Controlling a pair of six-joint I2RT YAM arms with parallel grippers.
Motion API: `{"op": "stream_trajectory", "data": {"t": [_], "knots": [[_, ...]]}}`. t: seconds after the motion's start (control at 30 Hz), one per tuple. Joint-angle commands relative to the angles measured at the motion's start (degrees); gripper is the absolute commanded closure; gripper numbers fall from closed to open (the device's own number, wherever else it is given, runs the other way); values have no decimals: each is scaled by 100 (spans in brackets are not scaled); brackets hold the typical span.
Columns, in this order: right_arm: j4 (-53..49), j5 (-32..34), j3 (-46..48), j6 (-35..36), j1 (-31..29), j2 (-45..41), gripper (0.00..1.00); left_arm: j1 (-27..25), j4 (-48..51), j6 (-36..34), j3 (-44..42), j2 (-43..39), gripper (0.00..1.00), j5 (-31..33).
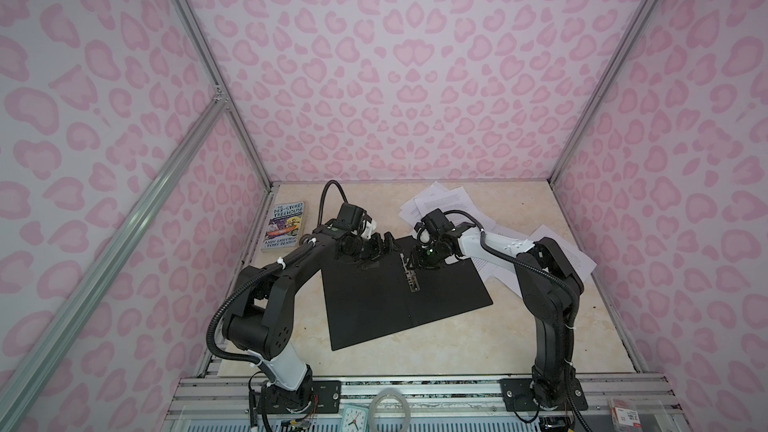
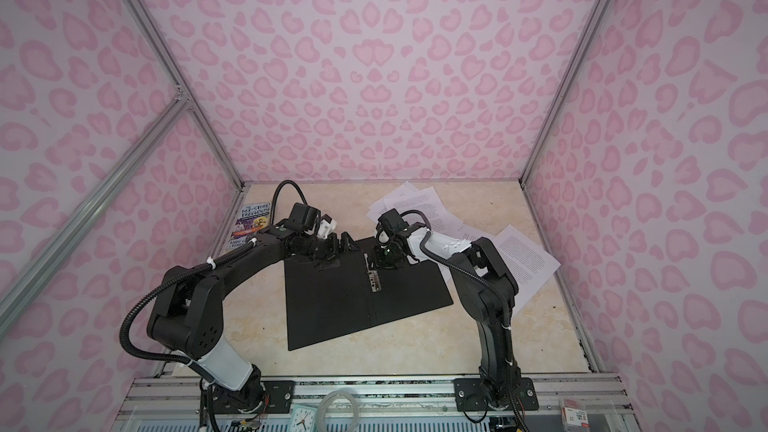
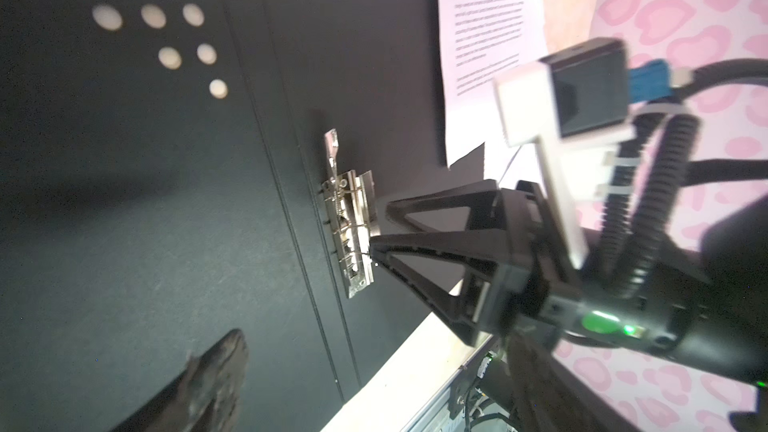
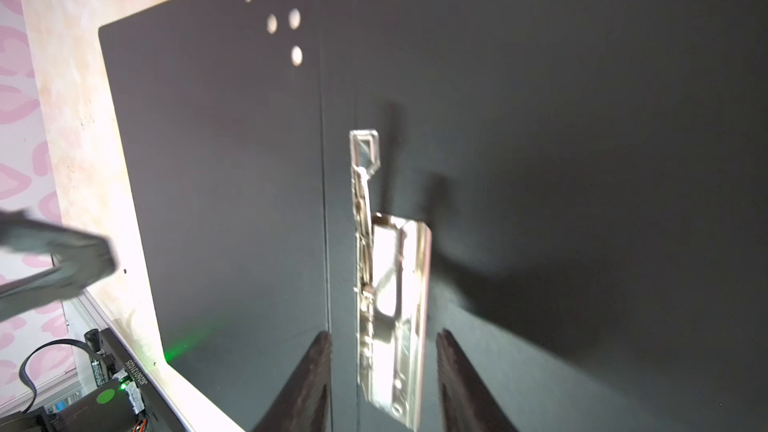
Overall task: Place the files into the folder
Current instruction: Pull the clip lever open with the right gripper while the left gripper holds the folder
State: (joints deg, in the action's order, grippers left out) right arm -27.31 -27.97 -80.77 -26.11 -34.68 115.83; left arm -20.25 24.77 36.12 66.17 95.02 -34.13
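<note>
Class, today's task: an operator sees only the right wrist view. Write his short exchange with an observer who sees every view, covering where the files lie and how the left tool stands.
Operator: I see just the folder, its black inside, and its clip. Where are the files?
Observer: The files lie scattered on the far right of the table, beside the open folder.
Operator: How does the left tool stand?
Observer: The left tool hangs open over the folder's left half, holding nothing.

The folder [image 1: 365, 305] lies open and free, its metal clip [image 1: 410, 280] jutting beside the spine
</note>
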Motion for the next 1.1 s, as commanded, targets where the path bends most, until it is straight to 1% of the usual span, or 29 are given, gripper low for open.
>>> {"op": "stream_trajectory", "data": {"t": [0.0,0.1,0.3,0.4,0.6,0.73,0.9,1.07], "knots": [[-240,-49,-150,80,-14,162,65,10,107,109,129,-206,1,-76],[-452,10,-327,140,-44,316,70,7,107,174,161,-362,1,-46],[-459,-16,-263,156,-66,344,75,16,98,238,198,-550,1,-15],[-464,-13,-235,148,-101,296,79,22,114,246,212,-555,1,3],[-502,-184,-344,-70,-181,205,89,78,198,238,295,-622,1,37],[-573,-372,-733,-302,-265,202,90,210,370,237,455,-781,1,140],[-457,-759,-1118,-796,-381,345,91,413,739,186,774,-977,1,339],[-362,-865,-1446,-1111,-494,574,91,483,904,141,892,-1150,1,380]]}}
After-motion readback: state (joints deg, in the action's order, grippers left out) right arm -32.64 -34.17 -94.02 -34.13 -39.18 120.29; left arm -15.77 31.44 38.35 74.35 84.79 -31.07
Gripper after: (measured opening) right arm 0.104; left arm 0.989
